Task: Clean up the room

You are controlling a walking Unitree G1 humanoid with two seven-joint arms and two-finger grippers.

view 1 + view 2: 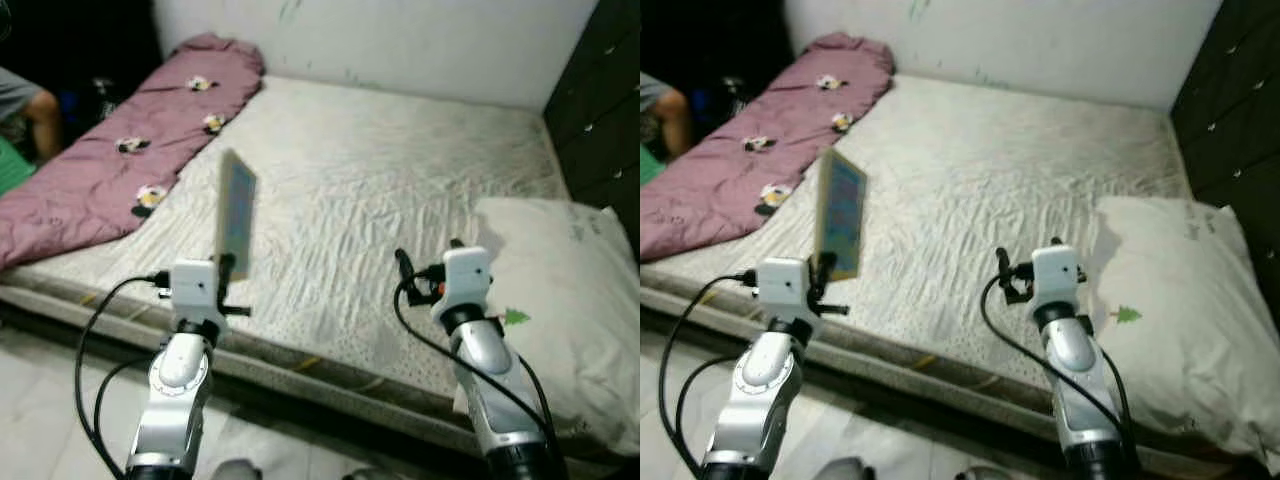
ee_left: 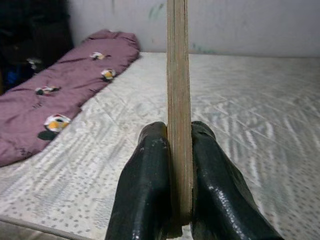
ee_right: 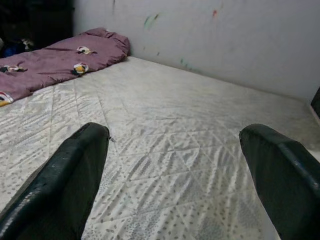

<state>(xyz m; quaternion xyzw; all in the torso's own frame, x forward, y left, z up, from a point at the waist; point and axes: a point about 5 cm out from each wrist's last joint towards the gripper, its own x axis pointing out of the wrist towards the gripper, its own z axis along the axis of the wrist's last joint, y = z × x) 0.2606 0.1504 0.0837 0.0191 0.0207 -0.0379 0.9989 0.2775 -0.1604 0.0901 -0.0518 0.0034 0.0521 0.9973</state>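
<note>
Left gripper pinches a thin wooden board upright above the mattress edge. Right gripper hovers, fingers spread, near the pillow.

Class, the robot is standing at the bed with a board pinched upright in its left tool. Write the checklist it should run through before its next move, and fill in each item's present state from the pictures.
1. Left tool shut on the board: ok, both fingers press its faces.
2. Board upright: ok, it stands on edge over the mattress.
3. Right tool free: ok, open, holding nothing, above the mattress.
4. Landing spot on the mattress ahead: ok, bare sheet lies between the purple blanket and the pillow.
5. Person beyond the blanket keeps clear: cannot tell.
6. Where the board belongs: cannot tell.
</note>
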